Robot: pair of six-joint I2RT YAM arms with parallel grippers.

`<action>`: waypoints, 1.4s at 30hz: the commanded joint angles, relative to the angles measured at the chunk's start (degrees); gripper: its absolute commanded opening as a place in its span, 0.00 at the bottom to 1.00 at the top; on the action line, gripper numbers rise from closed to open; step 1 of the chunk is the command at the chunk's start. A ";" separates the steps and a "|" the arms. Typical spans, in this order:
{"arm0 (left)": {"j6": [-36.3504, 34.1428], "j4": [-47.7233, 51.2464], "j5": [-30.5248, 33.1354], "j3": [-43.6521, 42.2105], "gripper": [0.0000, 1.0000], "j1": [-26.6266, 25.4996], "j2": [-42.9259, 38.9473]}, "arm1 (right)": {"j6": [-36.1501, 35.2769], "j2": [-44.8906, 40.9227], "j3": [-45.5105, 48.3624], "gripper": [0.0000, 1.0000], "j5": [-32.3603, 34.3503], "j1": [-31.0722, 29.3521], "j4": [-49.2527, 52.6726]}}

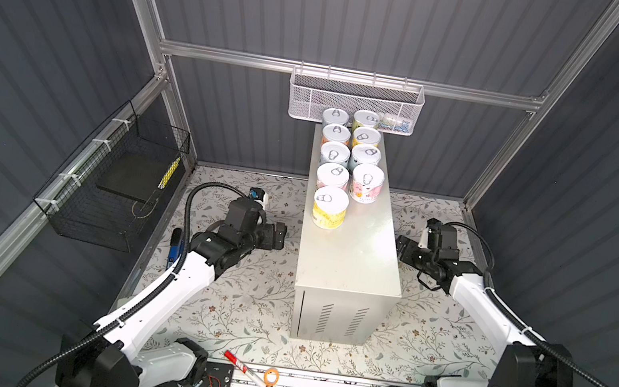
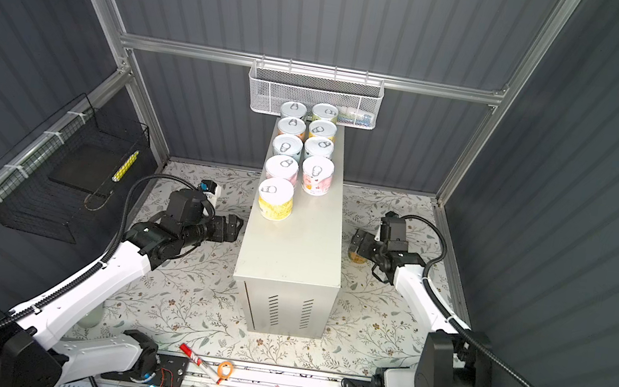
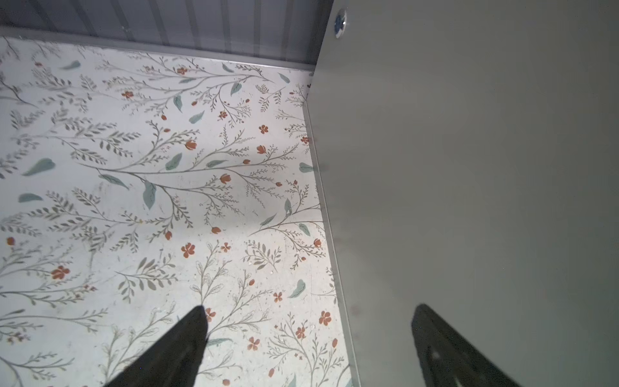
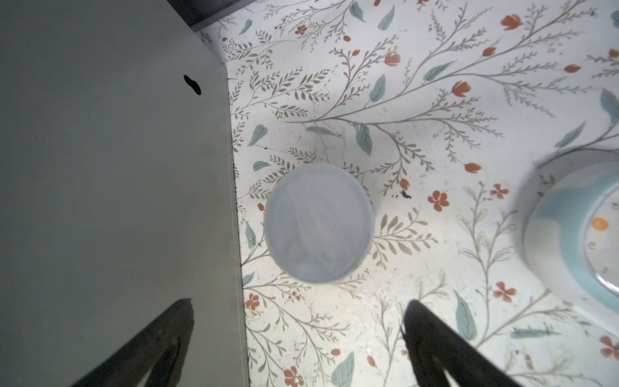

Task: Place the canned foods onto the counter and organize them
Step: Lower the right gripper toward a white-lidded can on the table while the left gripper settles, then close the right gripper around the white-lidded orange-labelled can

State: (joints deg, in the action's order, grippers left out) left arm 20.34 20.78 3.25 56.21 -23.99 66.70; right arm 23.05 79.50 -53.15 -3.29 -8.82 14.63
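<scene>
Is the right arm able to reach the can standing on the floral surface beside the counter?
Probably yes: the right pincer hangs open over the can, nothing between them; the counter stands close beside.

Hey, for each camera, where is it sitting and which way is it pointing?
Top views: high above the arm bases, looking down toward the back wall at the counter and its cans; both arms show, with left gripper and right gripper.
Left wrist: on the left arm, looking down past open fingertips at the floral surface and counter side.
Right wrist: on the right arm, looking down between open fingertips at a pale round lid beside the counter.
Shared: counter and floral surface appear in all.
</scene>
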 commanded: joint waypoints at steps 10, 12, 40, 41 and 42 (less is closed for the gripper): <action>5.35 -8.92 -9.84 -2.83 0.94 3.77 4.68 | -1.43 10.92 -6.43 0.99 2.58 0.20 -0.07; 5.36 -9.21 -9.84 -2.90 0.94 3.80 5.10 | -1.34 12.39 -6.62 0.99 2.59 0.21 -0.62; 6.30 -11.38 -10.56 -4.66 0.92 3.81 5.85 | -0.02 21.52 -6.62 0.94 6.49 -0.23 -6.89; 6.28 -11.46 -10.67 -4.59 0.92 3.77 6.03 | -0.04 21.56 -6.73 0.94 6.70 -0.32 -6.82; 6.21 -11.31 -10.72 -4.53 0.92 3.78 6.22 | -0.02 21.78 -6.88 0.93 6.73 -0.32 -6.85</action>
State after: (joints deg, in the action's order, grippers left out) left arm 26.41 10.17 -6.50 51.88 -20.40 72.77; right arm 22.96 100.05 -58.85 1.48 -8.95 7.62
